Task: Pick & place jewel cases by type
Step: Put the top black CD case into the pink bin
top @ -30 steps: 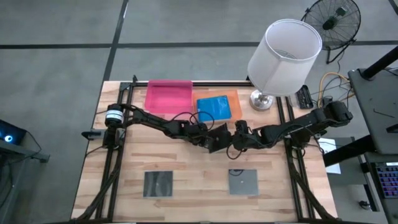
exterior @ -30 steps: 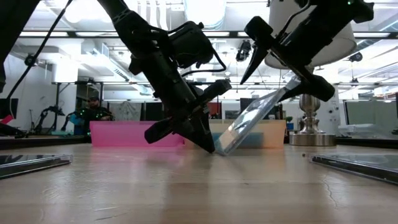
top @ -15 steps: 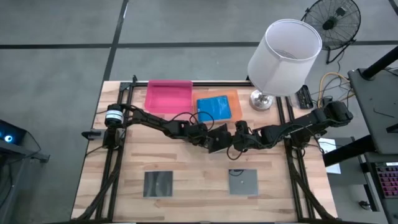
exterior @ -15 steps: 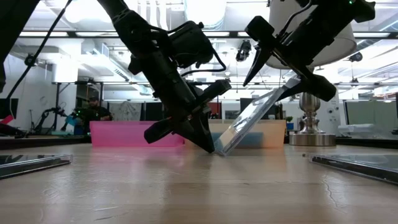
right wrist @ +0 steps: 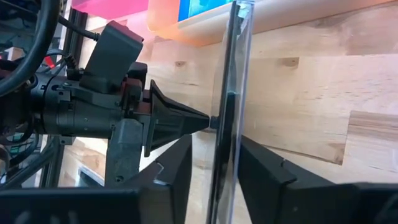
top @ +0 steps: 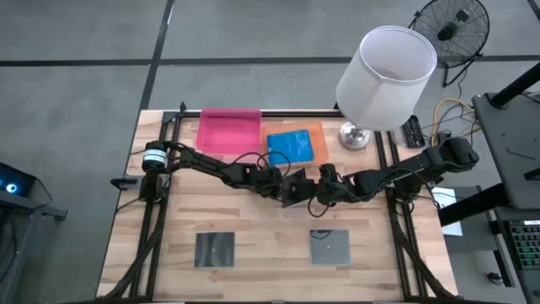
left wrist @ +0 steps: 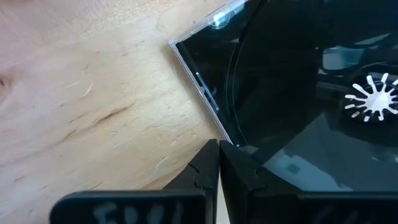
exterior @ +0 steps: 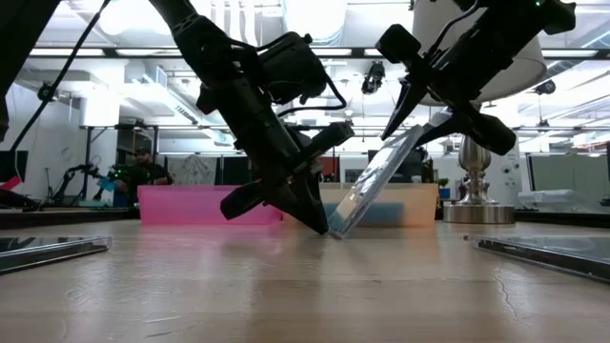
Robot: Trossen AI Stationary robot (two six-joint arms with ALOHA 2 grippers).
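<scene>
**Inspector:** Dark glossy plastic is the item at risk: one black jewel case (exterior: pixel 374 186) stands tilted on its lower edge on the wooden table (top: pixel 253 219), just in front of the orange tray (top: pixel 316 133). The right gripper (right wrist: pixel 214 177) straddles its upper edge, fingers either side and closing in; I cannot confirm a firm pinch.

**Assistant:** And the left gripper (left wrist: pixel 219 163)?

**Inspector:** Pressed together, holding nothing. Its tips butt against the case's bottom edge, acting as a stop.

**Assistant:** Hazards?

**Inspector:** In my judgement, three. If the right fingers bite only the thin rim, the case could pivot and slap flat. If the left tips slip under the edge, it could skid toward the orange tray. The hinged lid could also spring open under uneven pressure.

**Assistant:** Other cases?

**Inspector:** One blue jewel case (top: pixel 290 144) lies in the orange tray; two dark cases (top: pixel 215 249) lie flat well in front of it. The pink tray (top: pixel 228 128) sits beside it.

**Assistant:** View differences?

**Inspector:** The low view shows the lean and the edge contact with the table. The right wrist view shows the case between the fingers. The high view gives tray positions but hides the tilt.
</scene>
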